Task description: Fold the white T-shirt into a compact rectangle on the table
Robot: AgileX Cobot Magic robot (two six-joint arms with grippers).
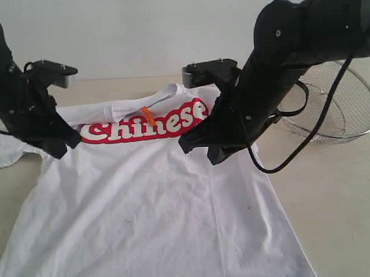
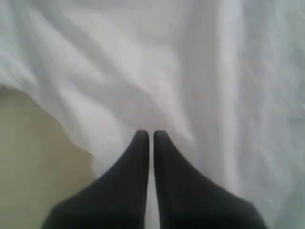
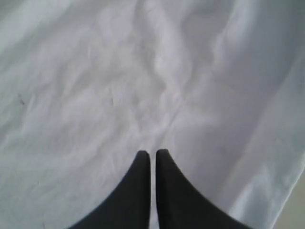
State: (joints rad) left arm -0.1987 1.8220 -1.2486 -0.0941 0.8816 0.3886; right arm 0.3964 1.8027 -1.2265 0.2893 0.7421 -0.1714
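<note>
White T-shirt (image 1: pixel 151 201) lay spread flat on the bench (image 1: pixel 340 187), red lettering up, left end effector (image 2: pixel 150 136) closed above the shirt near its sleeve edge, right end effector (image 3: pixel 152 153) closed above its chest, wire-mesh basket (image 1: pixel 355 106) sat beside the shirt on the right arm's side, only mesh showing inside.

Bare table (image 1: pixel 342 217) lies open right of the white T-shirt (image 1: pixel 152 219). The wire-mesh basket (image 1: pixel 346 110) (far right corner) blocks that side.

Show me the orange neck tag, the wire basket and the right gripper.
orange neck tag (image 1: pixel 148 115), exterior view, middle of the tag.
wire basket (image 1: pixel 363 103), exterior view, mesh wall.
right gripper (image 3: pixel 153 153), right wrist view, between shut fingertips.
</note>
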